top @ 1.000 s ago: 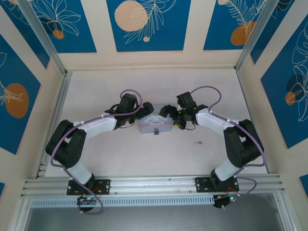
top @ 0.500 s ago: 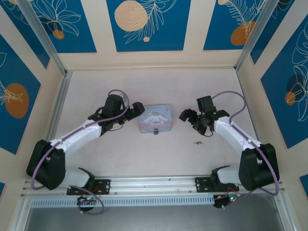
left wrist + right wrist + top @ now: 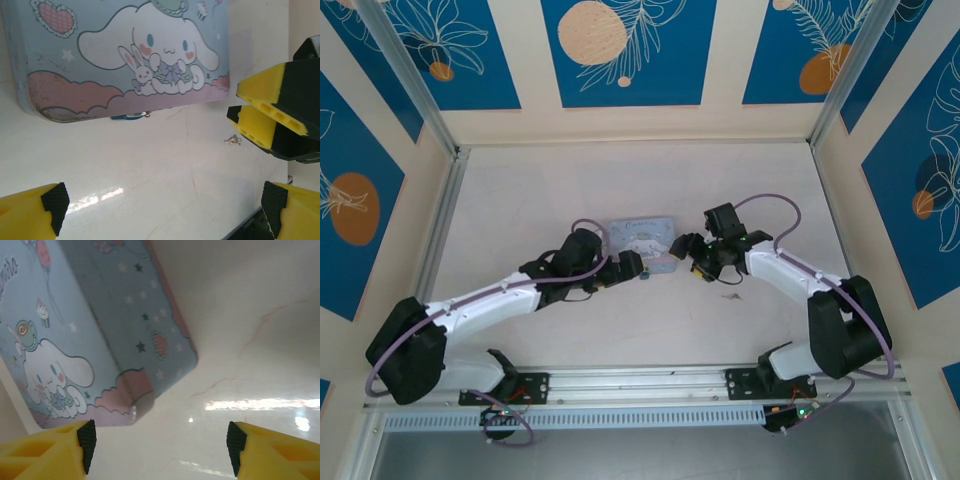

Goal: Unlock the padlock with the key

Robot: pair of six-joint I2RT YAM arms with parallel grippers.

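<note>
The tiny blue padlock (image 3: 646, 277) hangs at the front edge of the pale blue cartoon tin (image 3: 642, 238). In the left wrist view it is a teal sliver (image 3: 131, 116) under the tin's rim. The key (image 3: 728, 296) lies on the table right of the tin, a small dark speck (image 3: 232, 140) in the left wrist view. My left gripper (image 3: 626, 266) is open just left of the padlock, well above bare table (image 3: 162, 212). My right gripper (image 3: 686, 254) stands open at the tin's front right corner (image 3: 160, 440), nothing between its fingers (image 3: 267, 117).
The tin (image 3: 100, 325) stands mid-table between both arms. Aluminium posts and patterned walls (image 3: 620, 50) close in the table on three sides. A rail (image 3: 640, 385) runs along the near edge. Bare table lies in front of the tin and round the key.
My left gripper swung from the tin's left side to its front, beside the padlock. My right gripper came back in to the tin's right front corner, its jaws somewhat narrower.
</note>
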